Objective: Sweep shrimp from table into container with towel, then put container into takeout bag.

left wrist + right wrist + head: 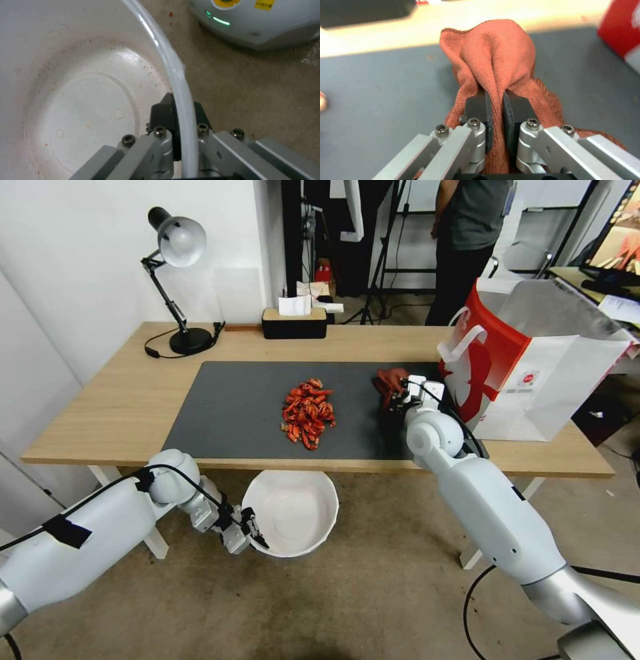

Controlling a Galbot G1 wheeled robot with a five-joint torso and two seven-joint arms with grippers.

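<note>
The table (120,407) is a long light-wood top on white legs, and a dark grey mat (233,410) covers most of its middle. At its right end stands the takeout bag (533,373), white and red paper with flat white handles, a red graphic and a small round logo, its mouth open upward. Below the table's near edge the container (293,513), a large round white bowl with faintly faceted sides, hangs above the floor, under the spot where the shrimp (308,413) lie. In the left wrist view its inside (86,105) is bare but flecked with small reddish specks. The shrimp form a loose heap of glossy red-orange curled pieces on the middle of the mat, well apart from the bag.

The left gripper (253,532) is pressed onto the container's rim, one finger inside the wall and one outside. The right gripper (402,395) rests on the mat between the heap and the bag, pinching a bunched fold of the towel (500,52), a rust-red soft cloth that stands up above the fingertips.

Along the far edge sit a black desk lamp (177,280) and a black tissue box (294,321).

The right arm hides part of the mat's near edge, and most of the towel is hidden behind the gripper in the head view.
</note>
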